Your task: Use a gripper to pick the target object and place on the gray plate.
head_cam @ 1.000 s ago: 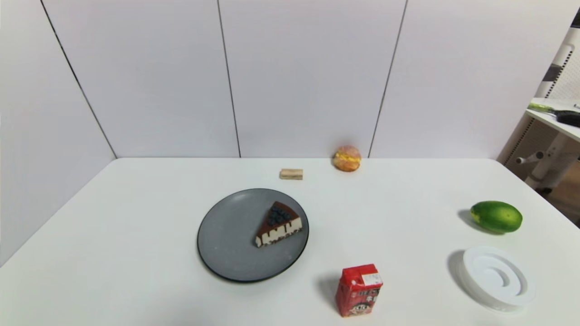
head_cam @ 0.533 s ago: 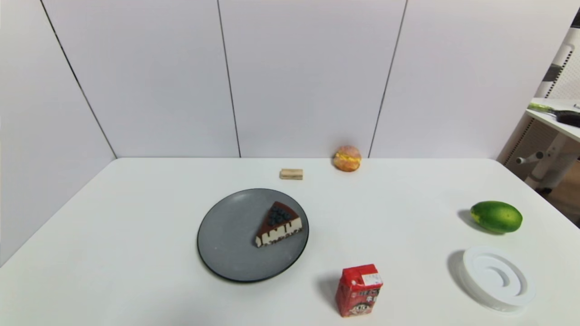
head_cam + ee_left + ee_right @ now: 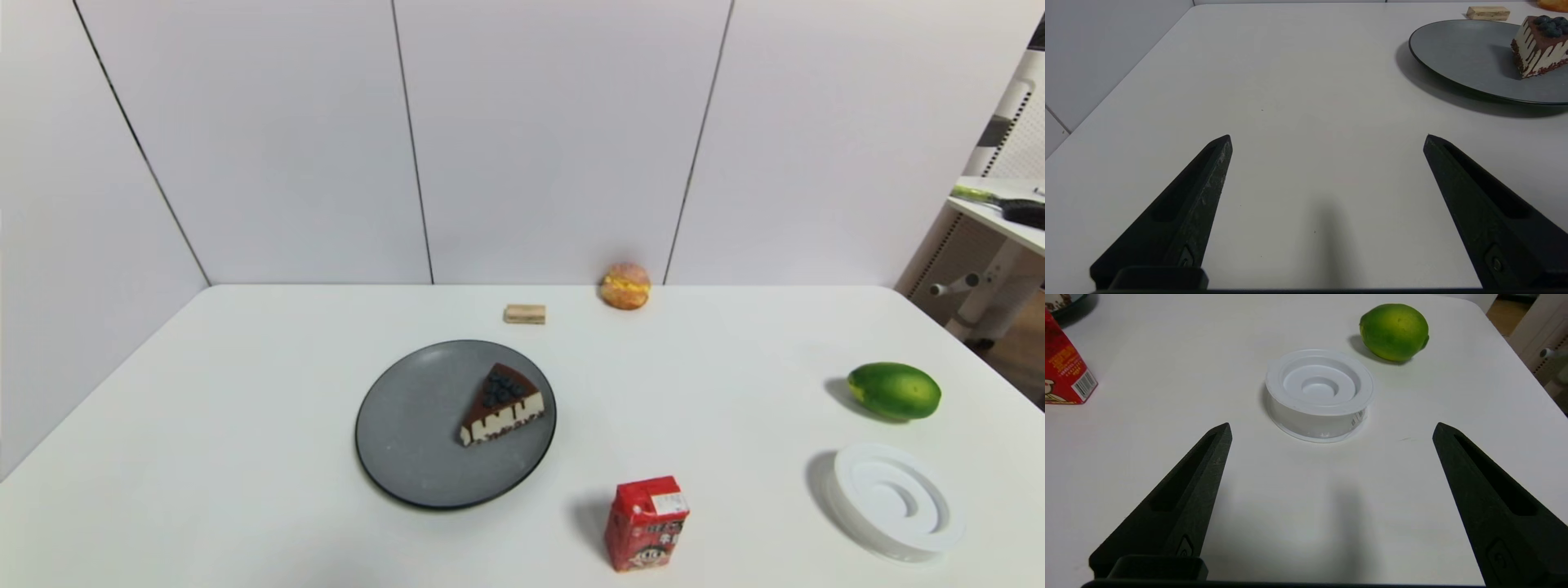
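Two grippers hover low over the white worktop (image 3: 245, 392), both spread wide and empty: the left gripper (image 3: 1327, 139) near the gray plate (image 3: 408, 433), which carries the cake slice (image 3: 500, 406); the right gripper (image 3: 1332, 426) facing a white ringed container (image 3: 1319, 394).

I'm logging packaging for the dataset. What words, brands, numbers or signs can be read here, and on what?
No text can be read for certain.
Red drink carton: printed characters, a cartoon face and a barcode, all too blurred to read.
White ringed disc: small side label, illegible.
Nothing else carries text.
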